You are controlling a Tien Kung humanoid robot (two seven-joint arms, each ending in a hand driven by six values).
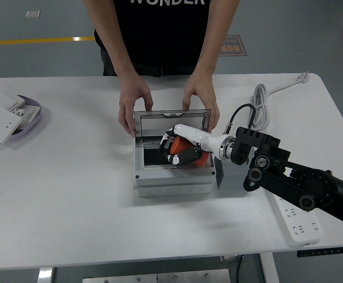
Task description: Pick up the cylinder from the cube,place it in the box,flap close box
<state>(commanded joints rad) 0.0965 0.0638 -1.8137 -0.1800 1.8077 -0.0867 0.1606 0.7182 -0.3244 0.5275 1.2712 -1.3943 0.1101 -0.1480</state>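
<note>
Even, bright overhead light fills the scene, and the white bench reads nearly washed out, though no hard glare spots show. Shadows are soft and short: a faint grey one lies under the box along its near side. Focus is sharp across the whole frame. The bench's far edge bows slightly, hinting at mild lens distortion.

White table with grey box, power strip, coiled cable, purple dish.
</note>
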